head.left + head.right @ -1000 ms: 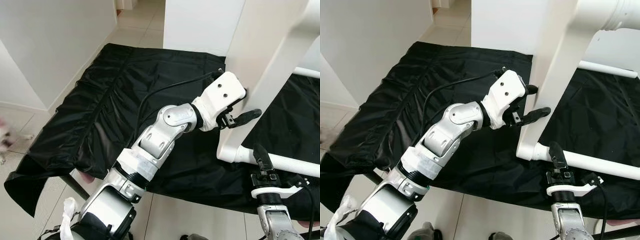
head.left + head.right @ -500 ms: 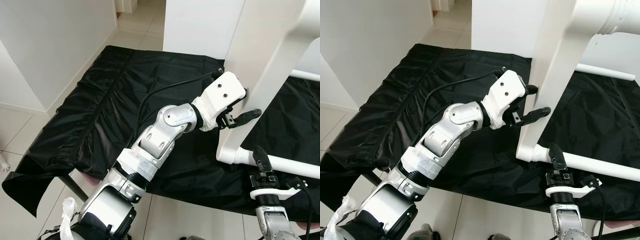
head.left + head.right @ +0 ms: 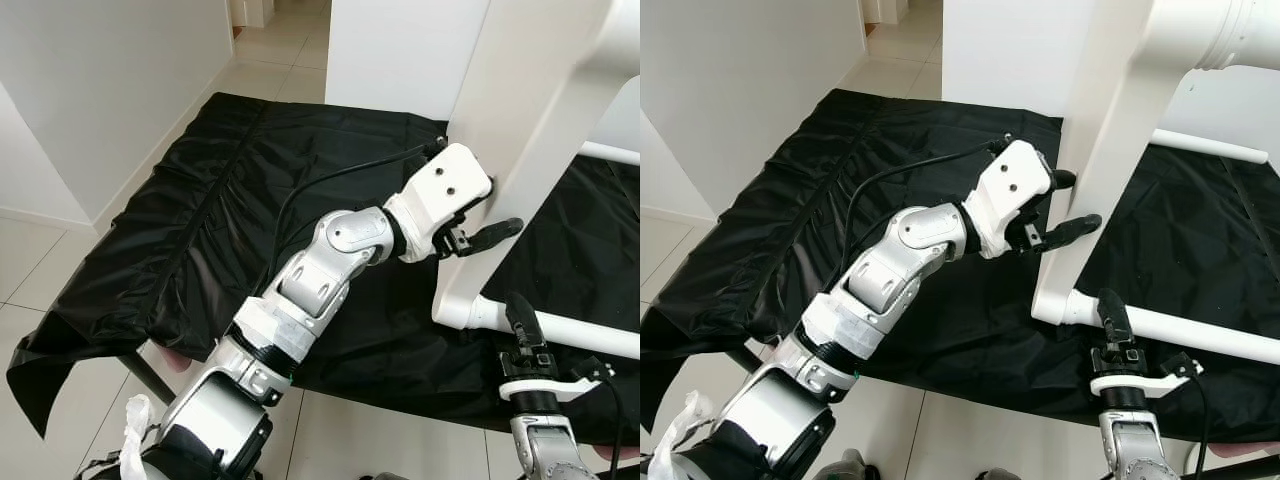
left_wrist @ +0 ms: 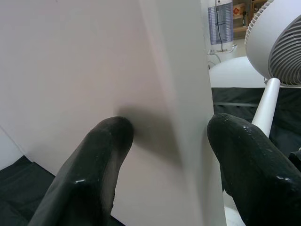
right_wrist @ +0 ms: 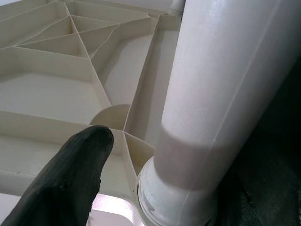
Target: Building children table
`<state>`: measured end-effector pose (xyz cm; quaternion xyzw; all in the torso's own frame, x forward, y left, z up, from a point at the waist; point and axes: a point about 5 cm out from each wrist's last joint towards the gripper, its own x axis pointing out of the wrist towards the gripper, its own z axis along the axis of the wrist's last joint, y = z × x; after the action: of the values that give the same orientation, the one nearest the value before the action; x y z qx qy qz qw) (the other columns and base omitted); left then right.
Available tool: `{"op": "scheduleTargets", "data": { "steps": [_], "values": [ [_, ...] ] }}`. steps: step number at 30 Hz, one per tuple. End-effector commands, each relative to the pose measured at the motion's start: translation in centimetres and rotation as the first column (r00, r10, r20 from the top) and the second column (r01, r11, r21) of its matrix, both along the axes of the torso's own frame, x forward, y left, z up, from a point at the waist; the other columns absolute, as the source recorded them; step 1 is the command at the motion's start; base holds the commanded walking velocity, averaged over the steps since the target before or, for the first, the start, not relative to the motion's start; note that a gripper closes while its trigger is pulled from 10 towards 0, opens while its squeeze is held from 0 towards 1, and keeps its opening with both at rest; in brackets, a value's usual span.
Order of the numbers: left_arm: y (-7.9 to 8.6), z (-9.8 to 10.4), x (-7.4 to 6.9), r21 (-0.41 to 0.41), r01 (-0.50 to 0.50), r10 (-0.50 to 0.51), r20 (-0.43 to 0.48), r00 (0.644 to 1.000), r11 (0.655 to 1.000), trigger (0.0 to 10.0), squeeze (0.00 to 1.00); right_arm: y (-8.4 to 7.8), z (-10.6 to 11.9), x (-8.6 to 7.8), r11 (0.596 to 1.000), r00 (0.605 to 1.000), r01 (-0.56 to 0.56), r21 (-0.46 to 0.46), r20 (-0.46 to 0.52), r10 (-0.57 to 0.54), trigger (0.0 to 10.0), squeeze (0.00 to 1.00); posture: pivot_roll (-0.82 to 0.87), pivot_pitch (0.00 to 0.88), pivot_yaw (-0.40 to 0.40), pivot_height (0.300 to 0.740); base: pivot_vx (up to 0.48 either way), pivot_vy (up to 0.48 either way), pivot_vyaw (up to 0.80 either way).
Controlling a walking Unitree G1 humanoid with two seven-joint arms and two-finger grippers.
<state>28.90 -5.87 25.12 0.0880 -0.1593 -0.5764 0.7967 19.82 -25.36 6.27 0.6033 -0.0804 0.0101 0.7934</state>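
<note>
Item 1: one white tabletop (image 3: 520, 110), standing on edge above a black sheet (image 3: 200, 230), tilting slightly, its ribbed underside showing in the right wrist view as walled compartments, all of them holding nothing.

Item 2: three white round legs are showing. One leg (image 3: 570, 332) is lying nearly level, plugging into a socket at the tabletop's lower corner; the second leg (image 3: 1215, 147) is projecting sideways from higher up the panel.

Item 3: one left gripper (image 3: 478, 212), reaching across the sheet and straddling the tabletop's near edge. In the left wrist view one finger (image 4: 96, 165) is over the broad face and the other is sitting on the far side of the edge, and the fingers are open, not clamping the panel.

Item 4: one right gripper (image 3: 522, 322), rising from below, its one visible finger pointing up just beside the lower leg near the socket. Whether its fingers are parted or together cannot be told.

Item 5: one black sheet, covering a low frame, hanging loose at the near left corner over a pale tiled floor (image 3: 40, 260).

Item 6: one white fan (image 4: 277, 42), visible past the tabletop in the left wrist view.
</note>
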Motion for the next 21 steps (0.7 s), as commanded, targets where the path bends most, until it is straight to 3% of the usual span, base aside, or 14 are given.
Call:
{"op": "scheduleTargets", "data": {
  "steps": [1,3,4,8,21],
  "values": [
    [0.0,0.2,0.3,-0.015,-0.054,0.054,-0.004,0.999,0.998,10.0,0.00,8.1,-2.3,-12.9,0.977,0.988,0.058,0.206,-0.151,-0.027,10.0,0.00,0.03,0.154,0.116,0.740,0.000,0.000,0.00],
    [0.0,0.2,0.3,-0.015,-0.054,0.054,-0.004,0.999,0.998,10.0,0.00,8.1,-2.3,-12.9,0.977,0.988,0.058,0.206,-0.151,-0.027,10.0,0.00,0.03,0.154,0.116,0.740,0.000,0.000,0.00],
    [0.0,0.1,0.3,-0.017,-0.061,0.060,-0.004,0.998,0.998,10.0,0.00,8.1,-2.5,-13.0,0.975,0.984,0.084,0.207,-0.169,-0.049,10.0,0.00,0.03,0.000,0.000,0.740,0.000,0.000,0.00],
    [0.2,-2.2,-1.8,0.056,0.041,-0.040,-0.013,0.999,0.998,10.0,0.00,9.5,0.5,-13.8,0.971,0.978,0.191,0.143,-0.112,-0.176,10.0,0.00,-0.01,0.000,0.000,0.740,0.000,0.000,0.00],
    [0.4,-2.7,-2.2,0.068,0.059,-0.058,-0.015,0.998,0.996,10.0,0.00,10.0,0.9,-13.8,0.984,0.988,0.144,0.106,-0.069,-0.137,10.0,0.00,-0.01,0.000,0.000,0.740,0.000,0.000,0.00]
  ]
}}
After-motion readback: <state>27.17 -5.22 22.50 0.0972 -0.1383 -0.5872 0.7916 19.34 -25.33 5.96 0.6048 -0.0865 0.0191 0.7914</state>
